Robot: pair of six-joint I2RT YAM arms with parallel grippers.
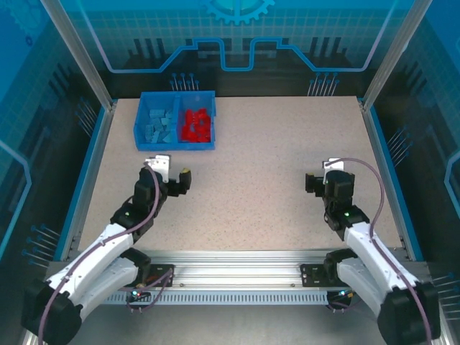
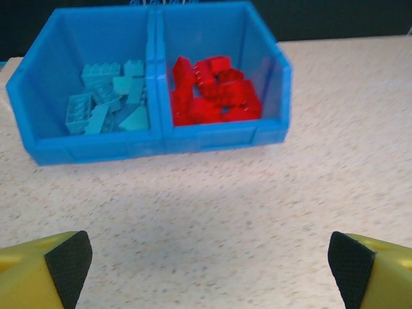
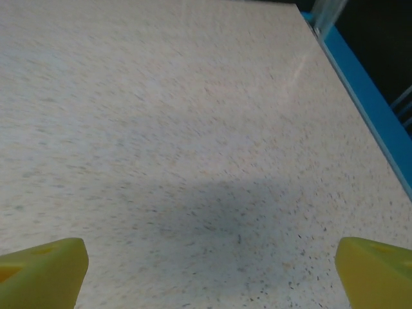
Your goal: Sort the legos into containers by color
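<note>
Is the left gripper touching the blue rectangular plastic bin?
Apart. The left wrist view shows bare speckled table between the left gripper and the front wall of the blue rectangular plastic bin.

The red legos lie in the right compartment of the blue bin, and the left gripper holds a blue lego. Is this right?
No: the left gripper is open and empty, as the left wrist view shows. The red legos do lie in the right compartment.
</note>
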